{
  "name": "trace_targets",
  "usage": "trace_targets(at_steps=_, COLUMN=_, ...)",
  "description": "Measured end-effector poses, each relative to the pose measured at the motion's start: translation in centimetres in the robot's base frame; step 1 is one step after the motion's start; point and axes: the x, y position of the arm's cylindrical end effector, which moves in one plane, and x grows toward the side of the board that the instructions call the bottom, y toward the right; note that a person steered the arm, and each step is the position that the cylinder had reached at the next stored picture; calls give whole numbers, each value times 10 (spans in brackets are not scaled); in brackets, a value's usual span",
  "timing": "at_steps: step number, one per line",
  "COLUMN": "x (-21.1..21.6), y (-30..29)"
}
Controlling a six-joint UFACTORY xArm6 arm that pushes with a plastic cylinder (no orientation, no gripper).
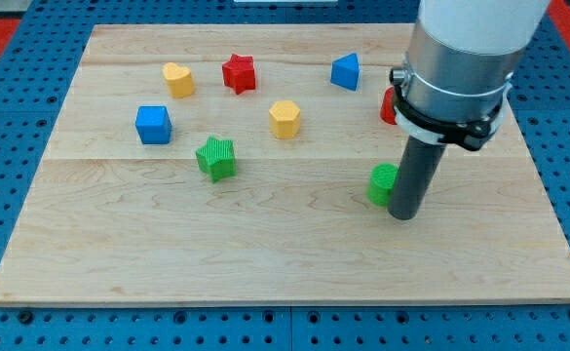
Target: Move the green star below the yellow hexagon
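Nearest the camera, my tip rests on the wooden board at right-centre, w/ a green block touching its left side; the rod hides part of that block, but it's plainly a cylinder. No gripper on this arm, so nothing is apart, together or clamped: just a straight dark rod under a grey collar and a pale arm body that fills the upper-right corner.

Camera view, near to far: the green star sits left of centre, well apart from the tip, untouched by it. Yellow hexagon lies up and to the right of the star, a bit farther from the camera, w/ a clear gap btwn the two. Blue cube stands to the star's left, nearer the board's left edge. Farther back, a yellow block, shape roughly heart-like but hard to confirm, sits just left of a red star. Blue block, wedge- or triangle-like, lies at far right-centre. Red block peeks out behind the arm's collar, mostly hidden, shape can't be told.

Board rests on a blue perforated table, visible on all sides.
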Motion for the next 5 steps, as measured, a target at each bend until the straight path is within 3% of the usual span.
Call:
trace_targets(at_steps=3, x=-26, y=-5)
trace_targets(at_steps=4, x=6, y=-29)
trace_targets(at_steps=5, x=6, y=-107)
